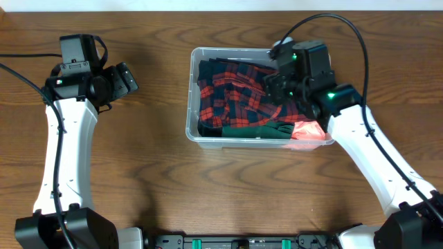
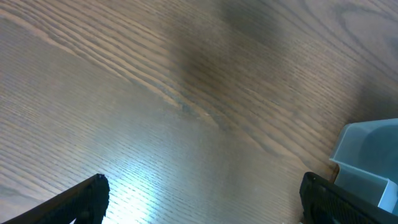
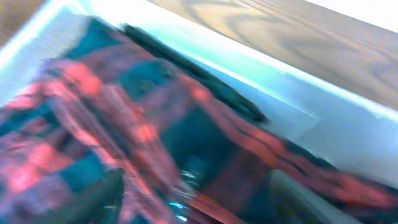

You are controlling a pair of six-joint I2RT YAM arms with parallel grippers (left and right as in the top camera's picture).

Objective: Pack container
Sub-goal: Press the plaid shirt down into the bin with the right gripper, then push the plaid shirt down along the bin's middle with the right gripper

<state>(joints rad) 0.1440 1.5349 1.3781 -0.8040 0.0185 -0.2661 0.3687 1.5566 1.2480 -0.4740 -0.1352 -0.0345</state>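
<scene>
Everything is pointing to a robotics lab. A left arm (image 1: 66,149) and a right arm (image 1: 374,155), white with black joints, are standing at the near corners of a wood-grain surface (image 1: 228,187). Black cables (image 1: 361,55) are looping off them, and green lights (image 1: 331,95) are glowing on the right one. A black rail (image 1: 242,242) with green fittings is running along the near edge. A lone container (image 1: 235,140) is sitting toward the far edge.

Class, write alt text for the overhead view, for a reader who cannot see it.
A clear container on a wooden table holds crumpled red-and-dark plaid cloth, with the right gripper over its right side. The left gripper hangs open above the wood, apart from the container on its left.
</scene>
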